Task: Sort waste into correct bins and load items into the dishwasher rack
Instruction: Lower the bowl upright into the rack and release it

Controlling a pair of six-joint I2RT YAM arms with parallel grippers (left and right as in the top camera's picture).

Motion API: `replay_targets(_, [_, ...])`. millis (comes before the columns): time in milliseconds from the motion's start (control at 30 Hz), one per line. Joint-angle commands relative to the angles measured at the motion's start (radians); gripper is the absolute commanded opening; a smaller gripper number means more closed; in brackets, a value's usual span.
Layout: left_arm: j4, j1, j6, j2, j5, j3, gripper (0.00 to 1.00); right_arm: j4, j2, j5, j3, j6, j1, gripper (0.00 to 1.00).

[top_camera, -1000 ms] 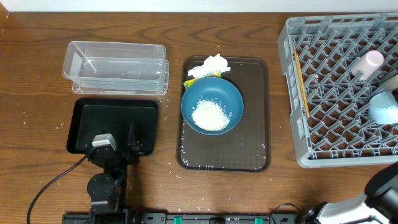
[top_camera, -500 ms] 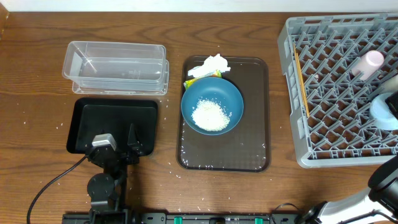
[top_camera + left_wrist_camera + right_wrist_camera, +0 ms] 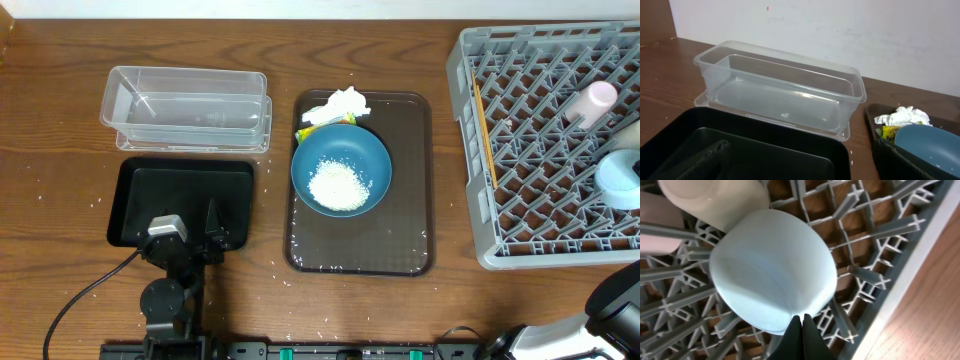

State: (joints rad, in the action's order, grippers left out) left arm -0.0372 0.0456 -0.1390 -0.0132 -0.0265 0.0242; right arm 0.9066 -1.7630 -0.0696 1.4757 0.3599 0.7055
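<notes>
Black plastic, shallow and rectangular, the tray lies directly under the left claw, whose jaws stand wide open and hold nothing. Just beyond that claw sits the clear, deeper rectangular plastic container. Ahead and to its right, on the dark brown serving tray, the crumpled white paper napkin and small yellow-green snack wrapper lie against the far rim of the large dark-blue bowl, which holds the heap of white rice grains. The waste looks next: pinch the napkin from above, clear of the bowl, so no rice spills. Farther right, the right claw is closed and empty. Its tips are at the near edge of the small light-blue bowl, which rests in the large square grey plastic lattice rack.
</notes>
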Motion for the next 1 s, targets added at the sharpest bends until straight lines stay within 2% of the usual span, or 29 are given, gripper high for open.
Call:
replay_targets(0, [-0.034,0.005,-0.012,0.003,0.02,-0.02,0.92,-0.009,0.018,0.089,0.002,0.0,-0.014,0.01])
replay_targets(500, [-0.034,0.005,-0.012,0.003,0.02,-0.02,0.92,-0.086,-0.076,0.092,0.001,-0.001,-0.015,0.01])
replay_targets(967, [-0.034,0.005,-0.012,0.003,0.02,-0.02,0.92,-0.126,-0.078,-0.048,0.002,0.002,0.016,0.01])
